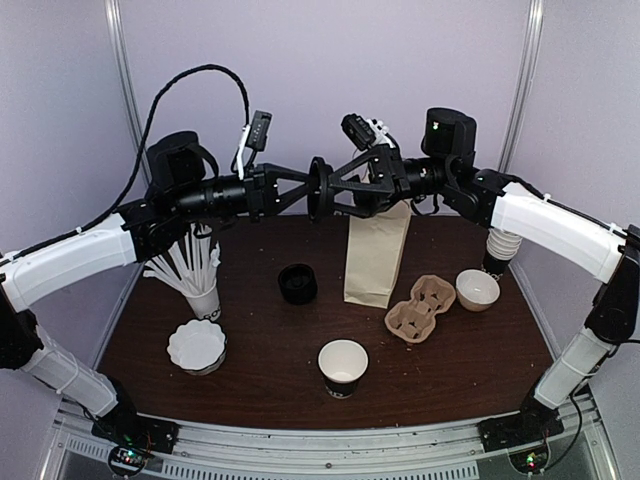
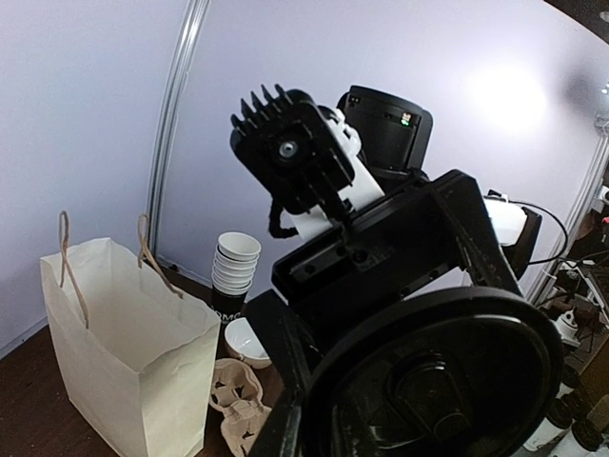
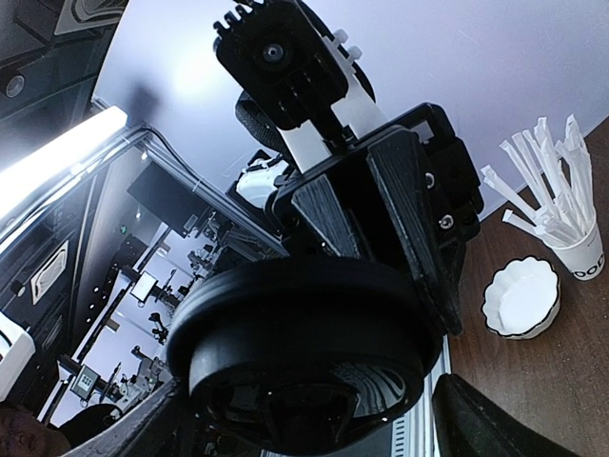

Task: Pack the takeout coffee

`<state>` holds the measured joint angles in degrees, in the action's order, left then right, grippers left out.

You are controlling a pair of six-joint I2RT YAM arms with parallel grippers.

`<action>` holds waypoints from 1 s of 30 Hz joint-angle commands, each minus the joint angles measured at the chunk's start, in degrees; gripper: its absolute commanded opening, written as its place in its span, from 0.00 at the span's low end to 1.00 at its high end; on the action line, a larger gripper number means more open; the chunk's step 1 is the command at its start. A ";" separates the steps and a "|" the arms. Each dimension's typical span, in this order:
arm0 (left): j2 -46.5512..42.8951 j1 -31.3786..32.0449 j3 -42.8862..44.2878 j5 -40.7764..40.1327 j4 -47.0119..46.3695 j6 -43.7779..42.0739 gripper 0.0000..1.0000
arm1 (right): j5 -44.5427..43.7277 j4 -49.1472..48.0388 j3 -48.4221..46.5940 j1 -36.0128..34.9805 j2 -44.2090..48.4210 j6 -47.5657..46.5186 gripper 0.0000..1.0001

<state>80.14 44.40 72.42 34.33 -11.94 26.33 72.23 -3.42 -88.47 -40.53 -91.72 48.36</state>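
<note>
Clad in white shells [image 1: 70, 262], jointed with black green-lit motor housings [image 1: 450, 132], strung with a black cable [image 1: 200, 70] at eleven o'clock, topped by finned black wrist cameras [image 2: 290, 152] on white brackets.

The top camera is looking down from the front at the paper bag [image 1: 375, 255]; both wrist cameras, up beside its top, are facing each other closely, sharing the black lid [image 2: 433, 381].

Directly below the right pincer [image 1: 332, 190]: tall tan paper bag [image 1: 376, 255], upright. Lower right: brown moulded-pulp cup carrier [image 1: 421, 308] just beside white round bowl [image 1: 477, 289]. Far lower left: white paper cup of wrapped straws [image 1: 200, 290], white fluted paper liners [image 1: 196, 346].
</note>
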 commanded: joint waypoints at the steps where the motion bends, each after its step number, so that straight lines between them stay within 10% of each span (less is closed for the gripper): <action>1: 0.63 0.64 0.71 -1.52 -0.98 -1.54 0.11 | 0.16 -0.53 -0.74 -0.31 -0.03 0.15 0.88; 7: 1.82 2.00 2.97 -4.45 2.86 -3.88 0.12 | -0.40 -0.14 -0.74 -0.25 -0.20 0.02 0.79; 14: 0.39 2.36 1.86 -8.76 5.05 -5.80 0.42 | -1.34 8.43 -1.19 0.72 0.43 -7.20 0.69; 30: -15.70 2.14 -5.19 -33.15 30.86 -17.41 0.61 | -48.40 71.33 -9.74 -8.17 6.17 -81.20 0.69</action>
<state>67.66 46.52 68.62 12.60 12.34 13.02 42.00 51.57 -97.27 -43.51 -86.35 -11.90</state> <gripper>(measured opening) 0.607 0.727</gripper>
